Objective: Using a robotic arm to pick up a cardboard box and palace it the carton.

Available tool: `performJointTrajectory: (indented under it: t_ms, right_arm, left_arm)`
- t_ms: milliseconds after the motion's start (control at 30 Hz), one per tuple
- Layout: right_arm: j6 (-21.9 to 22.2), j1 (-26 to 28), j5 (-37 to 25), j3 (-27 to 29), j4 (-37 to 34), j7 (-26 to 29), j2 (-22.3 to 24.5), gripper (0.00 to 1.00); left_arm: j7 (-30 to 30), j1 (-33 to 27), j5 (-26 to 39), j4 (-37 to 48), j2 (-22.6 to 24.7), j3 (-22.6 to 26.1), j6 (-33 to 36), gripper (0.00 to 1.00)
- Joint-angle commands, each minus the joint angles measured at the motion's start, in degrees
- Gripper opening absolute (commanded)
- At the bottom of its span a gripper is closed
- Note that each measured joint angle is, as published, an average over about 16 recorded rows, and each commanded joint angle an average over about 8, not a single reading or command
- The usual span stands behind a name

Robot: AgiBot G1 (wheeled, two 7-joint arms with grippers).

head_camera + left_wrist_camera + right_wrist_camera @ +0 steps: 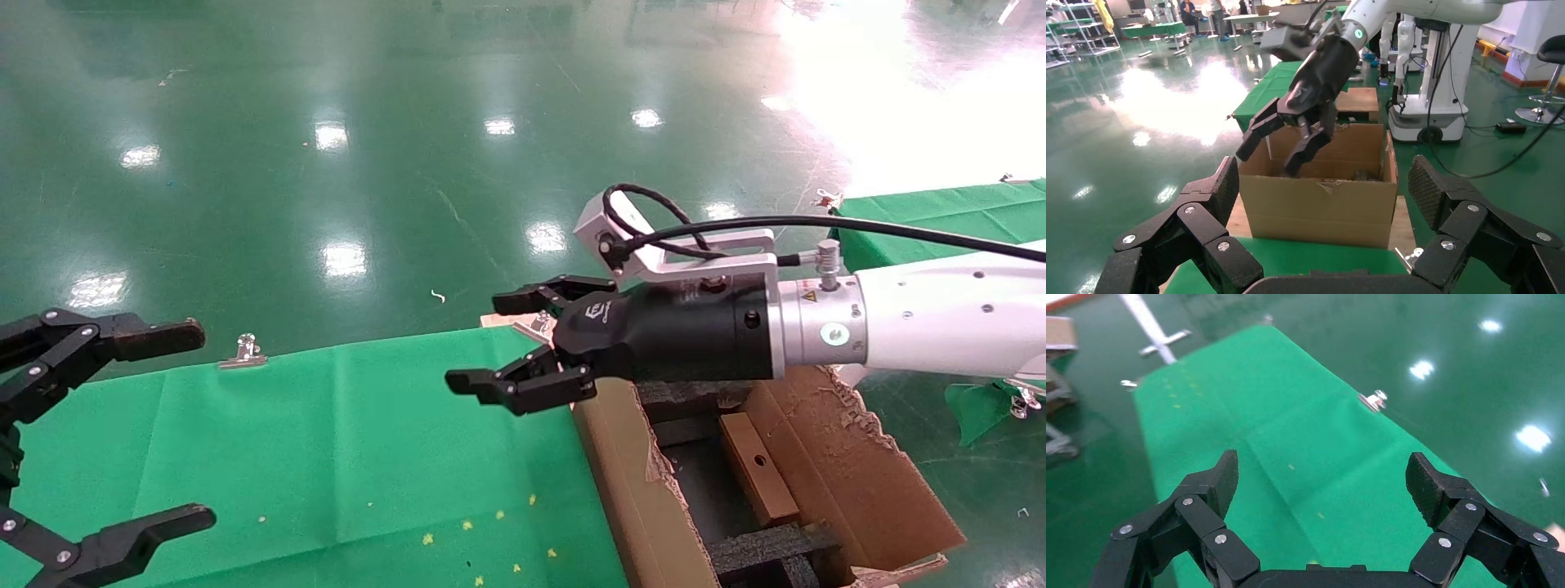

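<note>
The white robotic arm (940,318) reaches in from the right. Its black right gripper (478,343) is open and empty, hovering above the carton's left edge and the green cloth. In the left wrist view the right gripper (1275,144) hangs over the carton (1318,202). The large brown carton (645,498) stands at the lower right with ragged flaps and black foam (768,547) inside. The small cardboard box (758,478), with a round hole, lies inside the carton between foam pieces. The all-black left gripper (200,425) is open and empty at the far left.
A green cloth (327,441) covers the table left of the carton, with a metal clip (243,351) on its far edge. A second green-covered table (940,212) is at the back right. Glossy green floor lies beyond. Another robot base (1425,92) stands behind the carton.
</note>
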Motion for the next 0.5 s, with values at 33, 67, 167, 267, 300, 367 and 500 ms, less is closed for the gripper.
performJointTrajectory:
  t_ms: [33, 67, 167, 267, 300, 367, 500]
  right_arm:
    - [-2.2, -1.8, 0.9, 3.1, -0.2, -2.0, -0.4, 1.0]
    - [-3.3, -2.7, 1.3, 4.6, -0.3, -3.0, -0.6, 1.0]
    - [-6.5, -5.4, 2.6, 9.3, -0.5, -6.1, -1.2, 1.0]
    - [-9.8, -8.1, 4.0, 14.0, -0.8, -9.1, -1.8, 1.0]
    - [-10.9, -9.0, 4.4, 15.5, -0.8, -10.1, -2.0, 1.0]
    - [-13.1, -10.8, 5.3, 18.6, -1.0, -12.1, -2.4, 1.0]
    - [-17.5, -14.4, 7.1, 24.8, -1.3, -16.2, -3.1, 1.0]
  left_arm:
    - [0.0, 0.0, 0.0, 0.0, 0.0, 0.0, 0.0, 1.0]
    - [0.0, 0.0, 0.0, 0.0, 0.0, 0.0, 0.0, 1.0]
    - [0.0, 0.0, 0.0, 0.0, 0.0, 0.0, 0.0, 1.0]
    - [0.0, 0.0, 0.0, 0.0, 0.0, 0.0, 0.0, 1.0]
    - [0.0, 0.0, 0.0, 0.0, 0.0, 0.0, 0.0, 1.0]
    - [0.0, 0.0, 0.0, 0.0, 0.0, 0.0, 0.0, 1.0]
    - [0.0, 0.0, 0.0, 0.0, 0.0, 0.0, 0.0, 1.0]
